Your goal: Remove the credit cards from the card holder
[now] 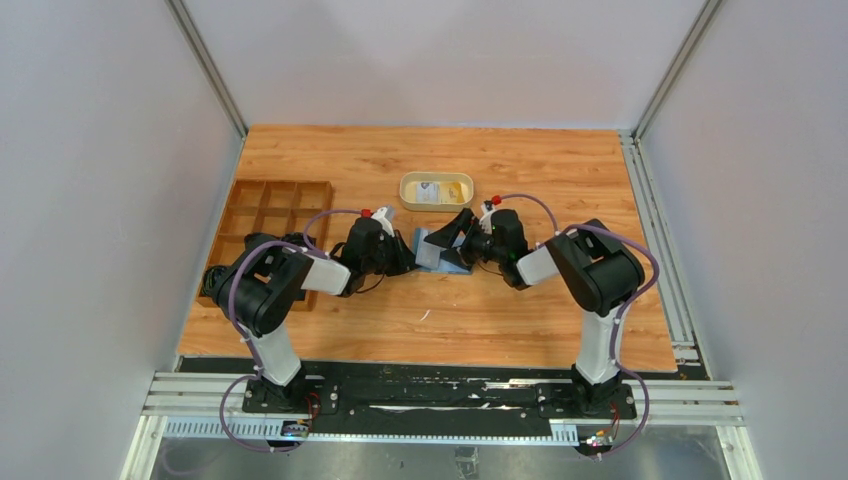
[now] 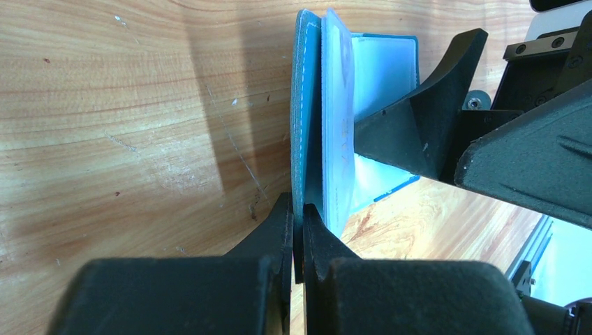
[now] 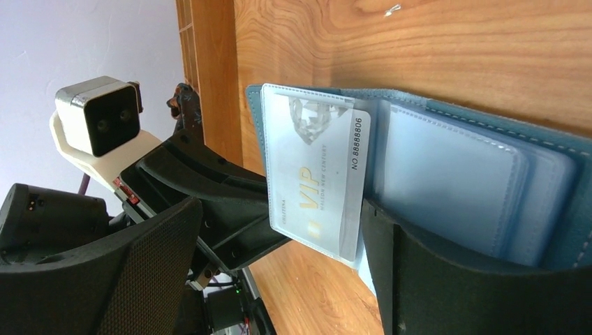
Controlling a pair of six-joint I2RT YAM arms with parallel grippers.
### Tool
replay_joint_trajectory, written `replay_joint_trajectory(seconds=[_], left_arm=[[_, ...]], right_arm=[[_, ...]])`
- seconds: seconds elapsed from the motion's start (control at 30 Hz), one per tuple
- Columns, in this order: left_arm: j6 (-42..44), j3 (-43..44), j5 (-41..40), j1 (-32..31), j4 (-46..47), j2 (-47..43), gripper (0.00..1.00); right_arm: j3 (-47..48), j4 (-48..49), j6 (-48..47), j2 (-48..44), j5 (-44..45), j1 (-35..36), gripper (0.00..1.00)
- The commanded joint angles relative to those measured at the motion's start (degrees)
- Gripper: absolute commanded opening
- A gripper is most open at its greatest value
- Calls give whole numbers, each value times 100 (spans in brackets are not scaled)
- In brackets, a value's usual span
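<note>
Your left gripper (image 2: 299, 213) is clamped hard on the outer cover of the small teal-blue book-fold card holder (image 2: 305, 105). The wallet sits open mid-table between your two arms, just in front of the oval beige tray (image 1: 405, 190). Over on your side, the right gripper (image 1: 458, 232) has its jaws spread wide. One black finger sits on each side of a pale whitish credit card with gold "VIP" lettering (image 3: 314, 174), and neither finger is pinching it. That card pokes partway out of the clear plastic pockets. Another pale card (image 1: 430, 191) lies in the tray. The brown wooden compartment box (image 1: 270, 215) sits off to your left on the wood-grain table (image 1: 500, 310).
</note>
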Motion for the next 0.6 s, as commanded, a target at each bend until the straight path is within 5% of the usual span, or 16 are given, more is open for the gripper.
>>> replay_joint_trajectory(seconds=[0.0, 0.33, 0.43, 0.57], left_arm=[[438, -373, -982, 8, -2017, 607, 0], [444, -335, -1007, 8, -2036, 669, 0], [431, -307, -1080, 8, -2100, 703, 0], [427, -293, -1134, 8, -2144, 725, 0]], right_arm=[[-85, -297, -281, 498, -173, -37, 87], [523, -3058, -1749, -15, 910, 147, 89], [508, -2952, -1703, 25, 865, 170, 89], [189, -1599, -1382, 185, 428, 169, 89]])
